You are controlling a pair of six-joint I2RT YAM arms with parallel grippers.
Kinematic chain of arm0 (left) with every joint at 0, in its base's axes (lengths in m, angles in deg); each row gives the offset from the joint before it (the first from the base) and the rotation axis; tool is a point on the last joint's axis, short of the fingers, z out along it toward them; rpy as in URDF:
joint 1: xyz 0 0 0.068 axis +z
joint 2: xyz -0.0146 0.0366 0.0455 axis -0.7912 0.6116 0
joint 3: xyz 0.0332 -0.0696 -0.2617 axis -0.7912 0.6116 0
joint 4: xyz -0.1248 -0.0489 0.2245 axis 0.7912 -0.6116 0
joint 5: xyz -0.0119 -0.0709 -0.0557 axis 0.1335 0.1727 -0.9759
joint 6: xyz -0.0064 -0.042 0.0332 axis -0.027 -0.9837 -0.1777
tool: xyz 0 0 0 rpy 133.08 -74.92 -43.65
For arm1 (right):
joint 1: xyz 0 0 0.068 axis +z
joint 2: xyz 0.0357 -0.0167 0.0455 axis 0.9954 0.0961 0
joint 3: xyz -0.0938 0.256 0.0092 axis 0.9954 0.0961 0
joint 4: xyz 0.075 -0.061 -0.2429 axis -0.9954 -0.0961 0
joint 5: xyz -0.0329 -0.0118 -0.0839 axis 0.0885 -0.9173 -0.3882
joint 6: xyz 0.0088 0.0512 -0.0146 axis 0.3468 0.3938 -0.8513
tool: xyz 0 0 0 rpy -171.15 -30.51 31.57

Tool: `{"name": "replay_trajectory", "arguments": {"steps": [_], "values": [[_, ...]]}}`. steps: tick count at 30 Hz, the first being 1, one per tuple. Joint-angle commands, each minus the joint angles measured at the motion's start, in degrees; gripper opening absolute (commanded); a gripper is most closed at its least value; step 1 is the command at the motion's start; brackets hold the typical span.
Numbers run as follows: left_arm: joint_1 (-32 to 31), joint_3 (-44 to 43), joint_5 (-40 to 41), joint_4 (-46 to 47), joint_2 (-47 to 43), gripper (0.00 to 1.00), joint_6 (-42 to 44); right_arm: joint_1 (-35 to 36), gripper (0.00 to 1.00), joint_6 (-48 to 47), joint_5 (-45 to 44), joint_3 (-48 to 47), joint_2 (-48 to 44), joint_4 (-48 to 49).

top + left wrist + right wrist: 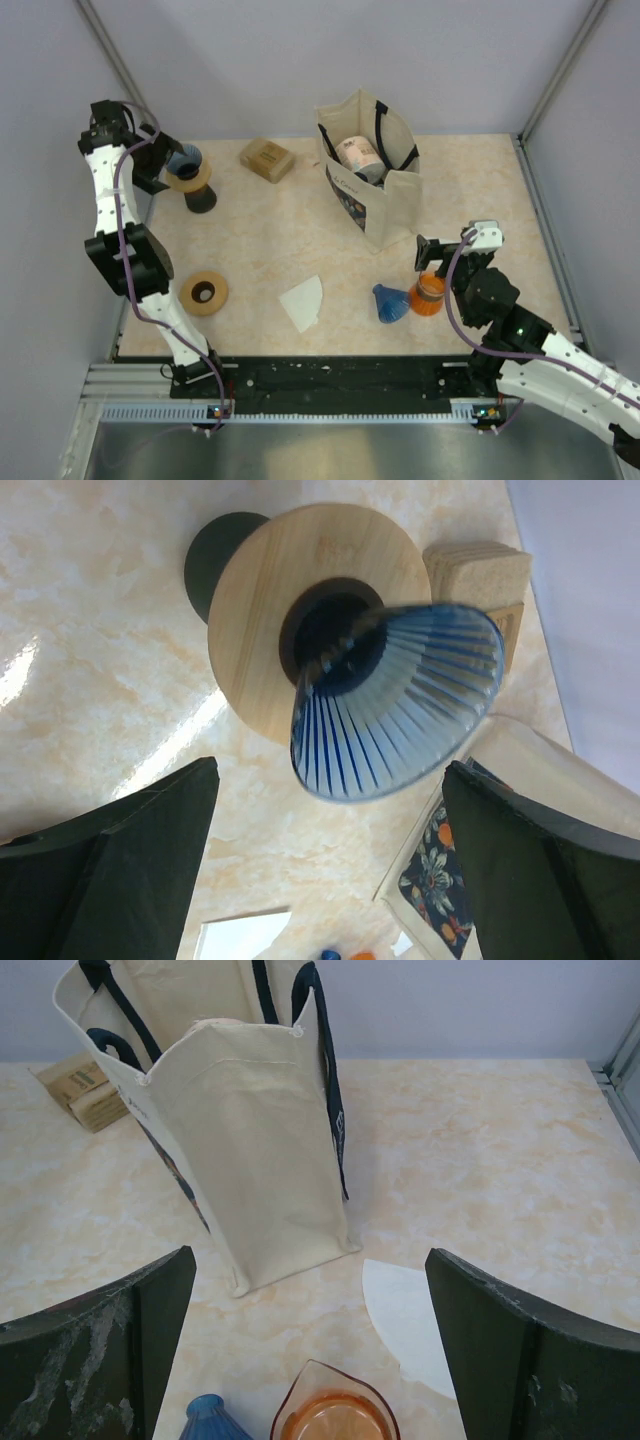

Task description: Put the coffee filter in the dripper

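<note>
Left claw [330,770] and right claw [310,1255] are spread wide. The bag [385,215], at 1 o'clock from the filter [303,303], half hides something inside.

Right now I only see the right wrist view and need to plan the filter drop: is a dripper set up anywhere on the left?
Observer: Yes, a blue dripper stands with its narrow end in a wooden ring on a dark stand, far left.
Operator: Is the left tool gripping it?
Observer: No, it is open, fingers clear on both sides.
Operator: Anything lying left of the filter?
Observer: A second wooden ring, lying flat.
</note>
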Motion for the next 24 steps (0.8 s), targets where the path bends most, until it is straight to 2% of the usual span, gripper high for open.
{"name": "replay_trajectory", "arguments": {"steps": [1, 5, 8, 11, 12, 16, 19, 22, 24], "values": [[-0.93, 4.77, -2.21, 2.05, -12.05, 0.99, 3.54, 0.46, 0.99, 0.2, -0.3, -0.3, -0.1, 1.71], [-6.45, 22.25, 2.35, 10.73, -28.83, 0.99, 4.86, 0.55, 0.99, 0.2, 1.63, -0.56, -0.01, 1.54], [-16.54, 35.07, 11.02, 16.54, -41.04, 0.99, 6.7, 0.46, 0.99, 1.07, 4.88, -1.79, 0.34, 0.4], [-25.26, 48.61, 11.42, 22.09, -50.29, 0.99, 5.74, 0.46, 0.99, 2.12, 9.96, -3.98, 0.78, -2.41], [-26.58, 52.4, 8.54, 24.45, -52.66, 0.99, 5.91, 0.46, 0.99, 2.39, 12.07, -4.69, 0.87, -2.77], [-30.46, 63.4, 3.44, 26.67, -54.97, 0.99, 4.77, 0.46, 0.99, 5.28, 20.34, -7.5, 5.42, -4.34], [-32.48, 69.55, -2.1, 28.85, -54.27, 0.99, 4.42, 0.55, 0.98, 9.49, 27.63, -10.05, 14.37, -4.62], [-33.1, 79.03, -9.83, 35.52, -53.57, 0.99, 3.46, 0.46, 0.98, 14.95, 36.14, -11.11, 22.81, -1.38], [-33.63, 83.35, -11.26, 38.87, -52.43, 0.99, 2.84, 0.55, 0.98, 18.28, 41.07, -11.9, 27.56, 1.52]]}}
